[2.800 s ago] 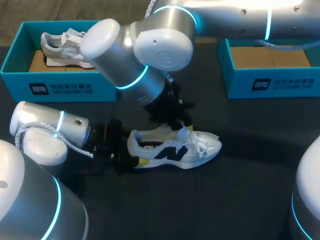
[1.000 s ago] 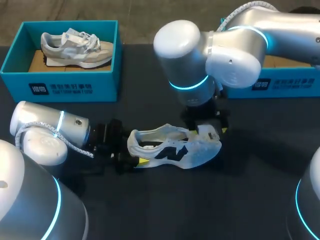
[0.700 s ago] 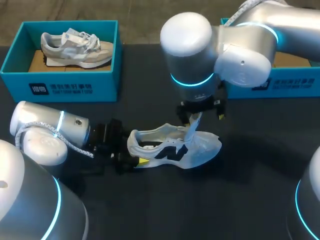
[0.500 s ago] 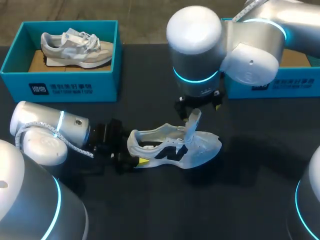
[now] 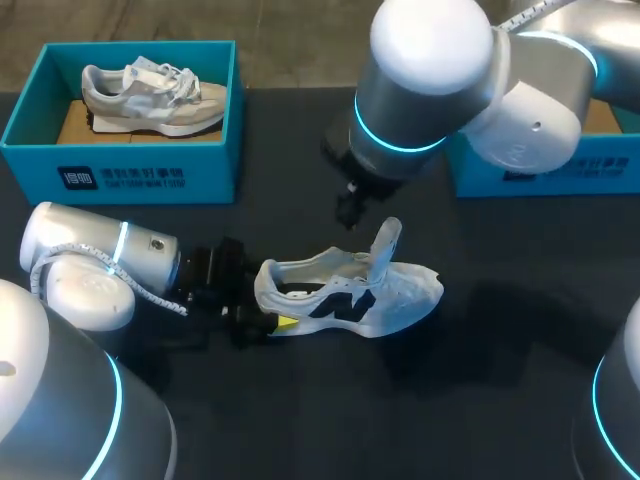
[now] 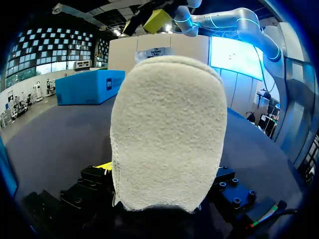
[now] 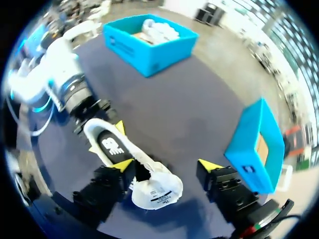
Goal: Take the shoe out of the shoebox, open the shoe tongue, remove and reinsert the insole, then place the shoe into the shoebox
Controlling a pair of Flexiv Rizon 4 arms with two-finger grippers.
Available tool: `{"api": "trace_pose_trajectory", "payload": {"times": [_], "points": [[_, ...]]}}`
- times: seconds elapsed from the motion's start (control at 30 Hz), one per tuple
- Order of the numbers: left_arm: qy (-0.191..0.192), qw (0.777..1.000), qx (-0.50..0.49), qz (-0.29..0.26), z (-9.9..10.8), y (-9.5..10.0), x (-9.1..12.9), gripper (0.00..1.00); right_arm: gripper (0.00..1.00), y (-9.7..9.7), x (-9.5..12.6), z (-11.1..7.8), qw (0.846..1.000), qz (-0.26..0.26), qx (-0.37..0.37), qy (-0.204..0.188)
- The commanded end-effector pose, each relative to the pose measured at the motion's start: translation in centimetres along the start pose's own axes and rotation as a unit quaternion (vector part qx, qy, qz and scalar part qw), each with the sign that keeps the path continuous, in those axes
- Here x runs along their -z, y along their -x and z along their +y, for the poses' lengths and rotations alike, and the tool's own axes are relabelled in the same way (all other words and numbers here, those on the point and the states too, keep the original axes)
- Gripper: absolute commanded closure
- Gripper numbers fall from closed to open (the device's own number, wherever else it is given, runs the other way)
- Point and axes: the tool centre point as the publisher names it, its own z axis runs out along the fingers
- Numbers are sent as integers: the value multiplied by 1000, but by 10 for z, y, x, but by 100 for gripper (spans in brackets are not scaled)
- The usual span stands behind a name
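From above, we see the shoe [image 5: 345,292] sitting upright on the dark table [image 5: 480,400], out of the shoebox [image 5: 600,165] at our right, with its tongue [image 5: 385,245] standing up and pulled clear of the opening. Our left gripper [image 5: 258,315] sits at the heel, and our right gripper [image 5: 348,208] hangs just above the shoe's collar, touching nothing. A second box [image 5: 130,175] at the far left holds a grey shoe [image 5: 150,92], well apart from the work. In the left wrist view the padded heel fills nearly everything, with the dark finger blocks pressed against it on both sides, so we take this pincer to be clamped on the shoe's heel, holding it steady. In the right wrist view the two yellow tips stand wide apart with nothing gripped. The shoe lies beneath them, and the dark insole [image 7: 108,144] shows plainly inside the opening, flat in its bed. The shoebox shows a bare cardboard floor off to one side. We judge the tongue step done and the insole step next. That calls for bringing the spread fingers down into the opening near the heel end, pinching the insole's edge and peeling it out while the left keeps its hold.
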Motion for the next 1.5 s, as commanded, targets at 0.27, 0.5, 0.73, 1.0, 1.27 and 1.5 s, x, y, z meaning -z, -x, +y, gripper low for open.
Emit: {"api": "trace_pose_trajectory", "payload": {"times": [0.27, 0.5, 0.73, 1.0, 1.27, 1.5], "points": [[2, 1000, 1, 1, 4, 1, -1, 100, 100, -17, -18, 7, 976, 24, 214, -1], [2, 1000, 1, 1, 4, 1, -1, 100, 100, -39, -27, 4, 973, 28, 230, -1], [2, 1000, 1, 1, 4, 1, -1, 100, 100, -60, -44, -7, 975, 59, 213, 2], [2, 1000, 1, 1, 4, 1, -1, 100, 100, -60, -44, -7, 975, 59, 213, 2], [2, 1000, 1, 1, 4, 1, -1, 100, 100, -60, -44, -7, 975, 59, 213, 2], [2, 1000, 1, 1, 4, 1, -1, 100, 100, -64, -49, -5, 970, 46, 238, -20]]}}
